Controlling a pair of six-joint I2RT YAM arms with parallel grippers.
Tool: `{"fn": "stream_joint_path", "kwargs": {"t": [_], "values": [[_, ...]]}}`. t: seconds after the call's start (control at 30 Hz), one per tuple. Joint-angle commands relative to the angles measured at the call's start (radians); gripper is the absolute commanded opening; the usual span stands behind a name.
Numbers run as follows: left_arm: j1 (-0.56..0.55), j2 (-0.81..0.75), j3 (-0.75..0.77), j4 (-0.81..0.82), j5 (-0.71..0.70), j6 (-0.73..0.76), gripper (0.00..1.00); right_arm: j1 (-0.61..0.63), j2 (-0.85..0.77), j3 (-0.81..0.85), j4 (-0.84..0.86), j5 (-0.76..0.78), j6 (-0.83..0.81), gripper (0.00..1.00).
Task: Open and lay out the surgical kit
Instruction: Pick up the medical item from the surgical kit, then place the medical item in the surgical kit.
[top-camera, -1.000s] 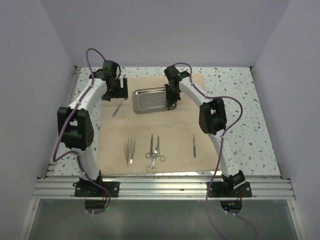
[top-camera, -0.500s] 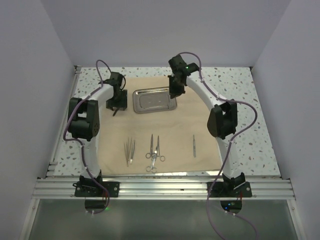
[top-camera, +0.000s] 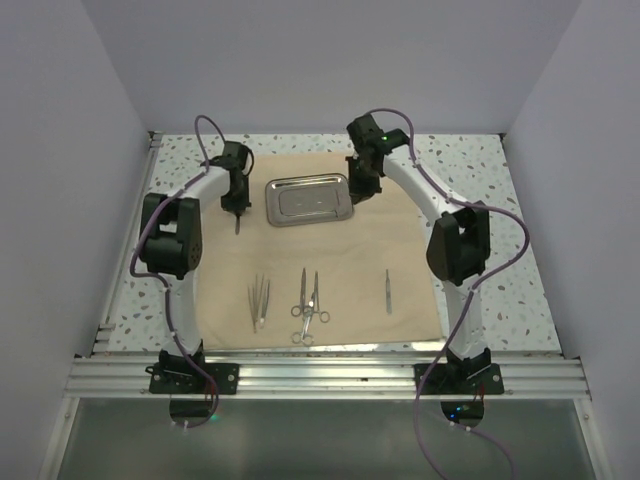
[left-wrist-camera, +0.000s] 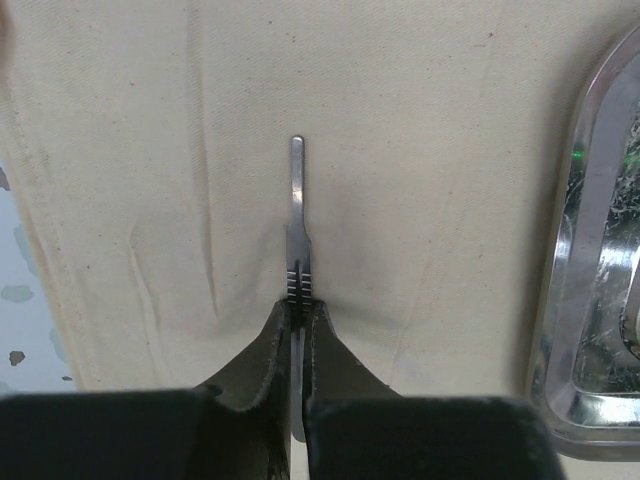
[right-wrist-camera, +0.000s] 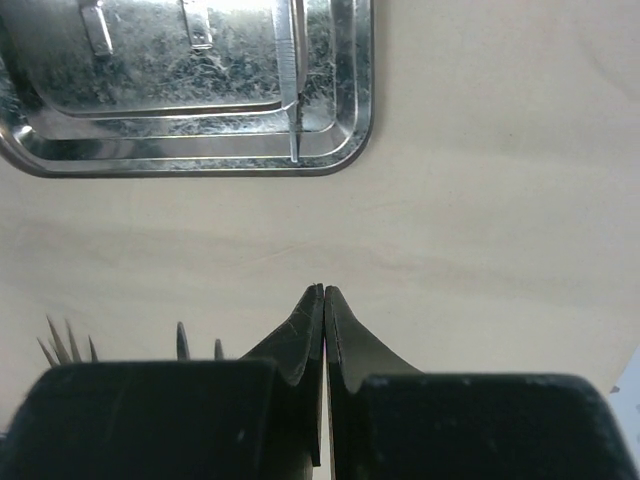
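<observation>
The large beige cloth wrap (top-camera: 330, 255) lies spread flat on the white speckled worktop (top-camera: 490, 200). The small shiny rectangular steel tray (top-camera: 300, 200) sits on the cloth, toward 12 o'clock from its middle.

The left pincer (top-camera: 237, 208) hangs over the cloth at 9 o'clock of the tray, near it but apart. In the left wrist view this pincer (left-wrist-camera: 300, 305) is pinched narrow on a flat, slim silver steel handle with a ribbed grip (left-wrist-camera: 297, 200). Its dark fingers (left-wrist-camera: 255, 370) press on the ribbed part, and the free end points to 12 o'clock over the cloth. Whether the handle rests on the cloth or hangs just above it cannot be told. The tray's rim (left-wrist-camera: 590, 200) shows at 3 o'clock in that view.

The right pincer (top-camera: 360, 192) is at 3 o'clock of the tray, just beside its short edge. In the right wrist view it (right-wrist-camera: 323, 292) is pressed fully together with nothing between its tips, above bare cloth. The tray (right-wrist-camera: 200, 160) is at 11 o'clock in that view. A thin pointed silver instrument (right-wrist-camera: 291, 90) lies inside the tray along its right side.

More pieces lie in a row on the near half of the cloth, well apart from the tray:
- the silver tweezers (top-camera: 260, 300) at 7 o'clock of the cloth's middle
- the ring-handled silver forceps (top-camera: 310, 305) at 6 o'clock, rings toward the arm bases
- the slim silver probe (top-camera: 389, 291) at 5 o'clock
</observation>
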Motion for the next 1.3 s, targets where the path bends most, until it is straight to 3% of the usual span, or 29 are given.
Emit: {"fn": "stream_joint_path", "kwargs": {"t": [0.0,0.07,0.13,0.2,0.27,0.5,0.73,0.93,1.27], "values": [[0.014,0.019,-0.06,0.002,-0.032,0.004,0.0,-0.021,-0.101,-0.022,-0.011,0.009,-0.02,0.0],[0.014,-0.007,-0.053,-0.011,-0.032,-0.002,0.0,-0.023,-0.117,-0.036,-0.011,0.009,-0.021,0.01],[0.014,-0.045,-0.022,-0.028,-0.021,-0.011,0.0,-0.023,-0.141,-0.06,-0.006,0.013,-0.023,0.31],[0.007,-0.075,0.022,-0.059,0.003,-0.036,0.0,-0.023,-0.16,-0.085,-0.008,0.027,-0.02,0.78],[-0.008,-0.121,0.053,-0.091,0.025,-0.07,0.0,-0.023,-0.193,-0.109,-0.009,0.055,-0.012,0.98],[-0.169,-0.239,0.176,-0.222,0.031,-0.251,0.0,-0.048,-0.373,-0.237,-0.005,0.133,0.055,0.98],[-0.491,-0.305,0.115,-0.194,0.003,-0.54,0.0,-0.077,-0.618,-0.419,-0.008,0.199,0.149,0.98],[-0.678,-0.215,0.042,-0.053,0.033,-0.732,0.0,-0.089,-0.813,-0.582,-0.044,0.228,0.164,0.98],[-0.844,0.0,0.191,-0.01,0.065,-0.857,0.0,-0.109,-0.994,-0.68,-0.153,0.303,0.131,0.98]]}}
